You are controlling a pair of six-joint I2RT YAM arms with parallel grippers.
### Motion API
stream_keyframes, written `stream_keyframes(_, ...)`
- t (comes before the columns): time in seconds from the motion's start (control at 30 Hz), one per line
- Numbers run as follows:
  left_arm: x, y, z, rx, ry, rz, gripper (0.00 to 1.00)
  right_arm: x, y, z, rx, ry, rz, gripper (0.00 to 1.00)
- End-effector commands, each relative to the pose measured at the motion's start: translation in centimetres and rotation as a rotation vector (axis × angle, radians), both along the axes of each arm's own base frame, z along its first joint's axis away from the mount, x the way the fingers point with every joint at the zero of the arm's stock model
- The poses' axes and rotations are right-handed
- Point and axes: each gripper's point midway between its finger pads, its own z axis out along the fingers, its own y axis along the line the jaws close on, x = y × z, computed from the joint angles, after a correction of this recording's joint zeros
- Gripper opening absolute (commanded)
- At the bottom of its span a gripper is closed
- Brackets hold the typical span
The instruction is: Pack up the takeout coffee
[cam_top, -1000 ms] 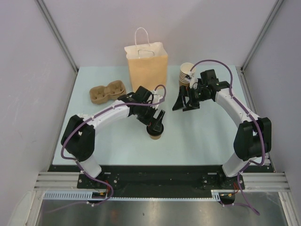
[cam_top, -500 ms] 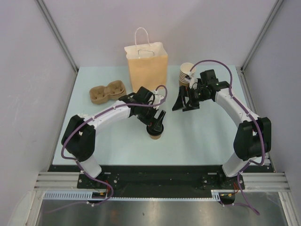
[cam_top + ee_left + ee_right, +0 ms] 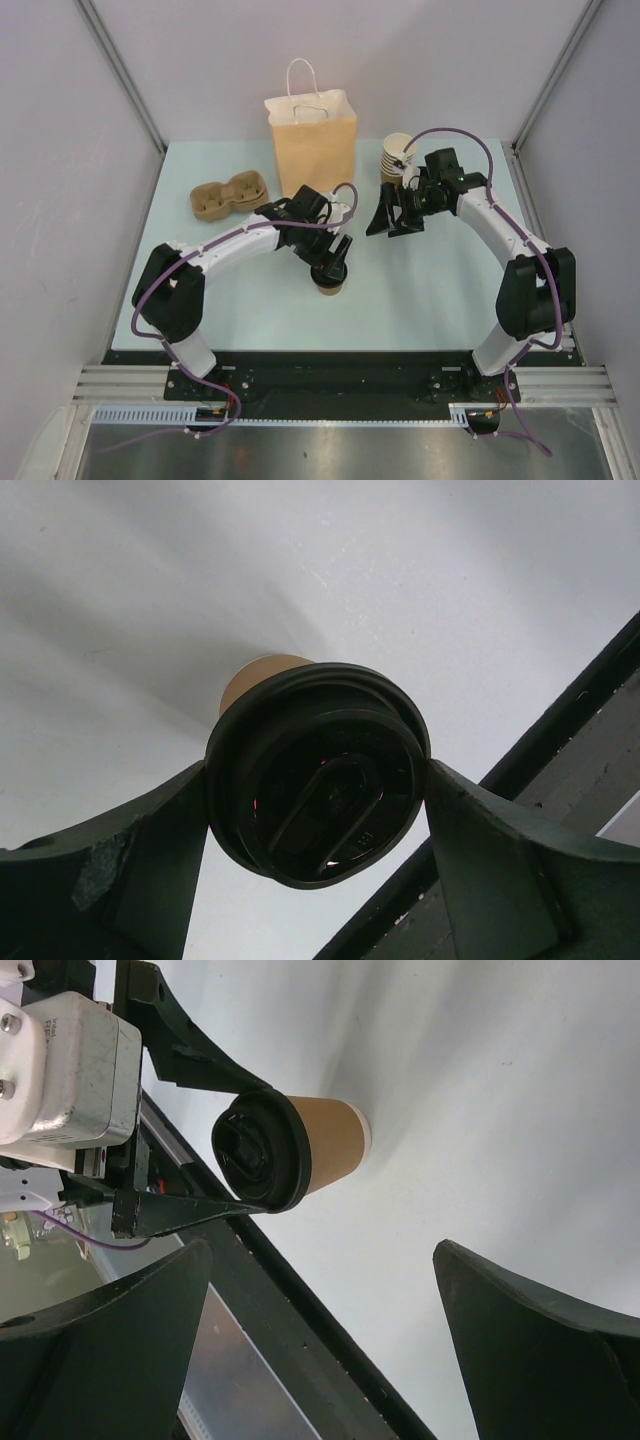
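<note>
The takeout coffee, a small brown paper cup with a black lid, stands upright on the table in front of the paper bag. My left gripper is over it from above. In the left wrist view the fingers press both sides of the black lid, with the cup's brown wall showing beyond. The right wrist view shows the cup held between the left gripper's fingers. My right gripper hangs open to the right of the cup, holding nothing.
A stack of lidless tan cups stands right of the bag, close behind the right wrist. A brown two-cup cardboard carrier lies at the left. The table's dark front edge runs below the cup.
The left gripper's fingers have closed inward onto the cup's lid. The left arm shifted slightly. The right arm has not moved.
</note>
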Motion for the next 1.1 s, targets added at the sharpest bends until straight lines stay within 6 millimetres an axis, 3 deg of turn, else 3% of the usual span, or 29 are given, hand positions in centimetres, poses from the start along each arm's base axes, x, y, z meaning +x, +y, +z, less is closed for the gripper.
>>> stream_keyframes(0.0,0.7,1.4,1.1,0.036,-0.041,-0.009,0.59,0.3,-0.2,0.1,-0.009,-0.029,0.002,1.00)
stream_keyframes(0.1,1.1,3.3,2.2,0.043,-0.037,-0.003,0.50,0.4,-0.3,0.2,-0.008,-0.031,-0.003,1.00)
stream_keyframes(0.23,2.7,6.7,3.7,0.053,-0.059,0.043,0.46,0.5,-0.5,0.3,-0.012,-0.038,-0.006,1.00)
stream_keyframes(0.4,6.6,12.9,5.7,0.089,-0.126,0.148,0.46,0.5,-0.7,0.0,-0.023,-0.034,-0.012,1.00)
stream_keyframes(0.53,8.9,17.6,5.9,0.109,-0.147,0.214,0.46,0.7,-0.8,-0.2,-0.030,-0.032,-0.018,1.00)
stream_keyframes(0.63,9.7,19.8,5.3,0.105,-0.132,0.212,0.44,0.9,-0.9,-0.4,-0.033,-0.029,-0.023,1.00)
stream_keyframes(0.83,10.6,22.3,3.9,0.090,-0.109,0.250,0.43,0.9,-1.0,-0.5,-0.034,-0.022,-0.027,1.00)
stream_keyframes(1.07,10.6,22.3,2.3,0.067,-0.078,0.248,0.44,1.0,-0.9,-0.7,-0.035,-0.017,-0.027,1.00)
